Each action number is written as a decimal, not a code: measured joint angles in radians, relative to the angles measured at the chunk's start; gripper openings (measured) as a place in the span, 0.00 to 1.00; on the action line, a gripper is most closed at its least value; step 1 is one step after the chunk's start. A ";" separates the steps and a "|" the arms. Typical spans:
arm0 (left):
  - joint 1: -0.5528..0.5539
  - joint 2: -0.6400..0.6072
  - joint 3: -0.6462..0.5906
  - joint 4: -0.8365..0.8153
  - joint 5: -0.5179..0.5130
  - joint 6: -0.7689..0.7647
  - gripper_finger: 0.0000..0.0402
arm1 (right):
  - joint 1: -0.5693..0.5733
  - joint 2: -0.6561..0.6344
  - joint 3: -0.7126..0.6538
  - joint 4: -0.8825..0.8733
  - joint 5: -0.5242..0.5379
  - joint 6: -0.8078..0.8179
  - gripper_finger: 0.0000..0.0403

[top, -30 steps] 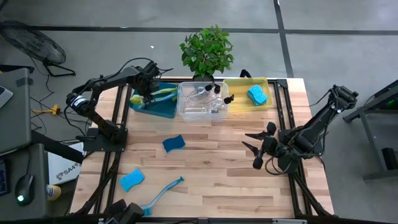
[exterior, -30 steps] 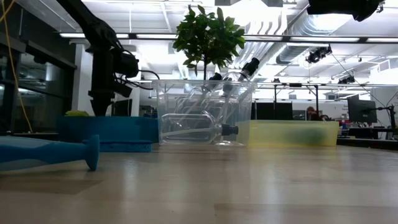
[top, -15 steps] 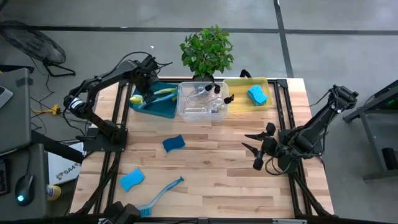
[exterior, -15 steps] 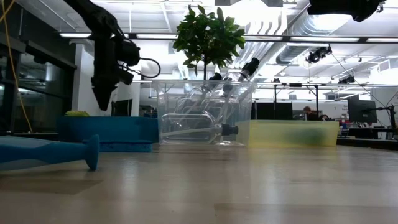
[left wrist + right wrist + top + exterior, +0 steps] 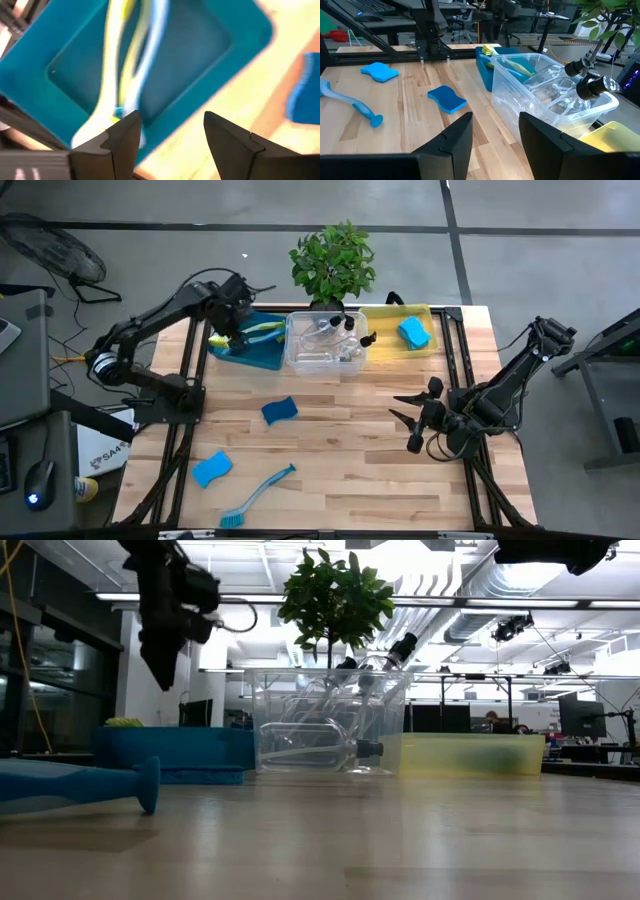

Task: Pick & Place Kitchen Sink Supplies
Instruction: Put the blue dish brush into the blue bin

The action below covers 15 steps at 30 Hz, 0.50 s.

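I am holding the left gripper (image 5: 240,313) in the air over the teal bin (image 5: 262,356) at the far left of the counter (image 5: 350,450), its jaws standing wide with nothing between them. In the left wrist view I am seeing a yellow-green dish brush (image 5: 107,75) and a pale blue one lying side by side inside that bin, and in the low view the left arm is hanging well above the bin's rim.

I am parking the right gripper (image 5: 412,418) off to the right side of the counter, well apart from every item, jaws partly open and gripping nothing.

The clear bin (image 5: 325,345) is sitting just beside the teal one and is holding clear pump bottles (image 5: 335,330) with black tops. The yellow bin (image 5: 385,340) is touching its other side and is holding one blue sponge (image 5: 413,332). A potted plant (image 5: 333,262) is standing behind the bins.

Three supplies are lying loose on the bare wood: a second blue sponge (image 5: 280,410) near the middle, a third sponge (image 5: 211,469) closer to the near left corner, and a blue dish brush (image 5: 258,494) just beside it, bristles pointing at the near edge.
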 joint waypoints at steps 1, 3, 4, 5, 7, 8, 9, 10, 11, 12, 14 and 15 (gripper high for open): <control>-0.032 -0.012 0.000 -0.005 -0.002 -0.020 0.53 | 0.000 0.000 0.000 0.000 0.000 0.000 0.38; -0.104 -0.033 0.000 -0.017 -0.009 -0.058 0.53 | 0.000 0.000 0.000 0.000 -0.005 0.011 0.38; -0.142 -0.042 0.000 -0.027 -0.013 -0.080 0.53 | 0.000 0.000 0.000 0.000 -0.009 0.018 0.38; -0.181 -0.049 0.000 -0.034 -0.023 -0.106 0.53 | 0.000 0.000 0.000 0.000 -0.017 0.022 0.38; -0.259 -0.063 0.000 -0.045 -0.035 -0.168 0.53 | 0.000 0.000 0.000 0.000 -0.037 0.023 0.38; -0.299 -0.070 0.000 -0.060 -0.037 -0.197 0.53 | 0.000 0.000 0.000 0.000 -0.047 0.024 0.38; -0.341 -0.076 0.000 -0.071 -0.039 -0.229 0.53 | 0.000 0.000 0.000 0.000 -0.053 0.026 0.38; -0.386 -0.083 0.000 -0.075 -0.040 -0.263 0.53 | 0.000 0.000 0.000 0.000 -0.059 0.033 0.38; -0.432 -0.087 0.000 -0.078 -0.046 -0.300 0.53 | 0.000 0.000 0.000 -0.001 -0.064 0.040 0.38; -0.480 -0.093 0.000 -0.081 -0.056 -0.338 0.53 | 0.000 0.000 0.000 -0.003 -0.069 0.042 0.38; -0.577 -0.100 -0.002 -0.079 -0.087 -0.415 0.53 | 0.000 0.000 0.000 -0.009 -0.075 0.042 0.38; -0.628 -0.104 -0.006 -0.078 -0.101 -0.453 0.53 | 0.000 0.000 0.000 -0.012 -0.075 0.042 0.38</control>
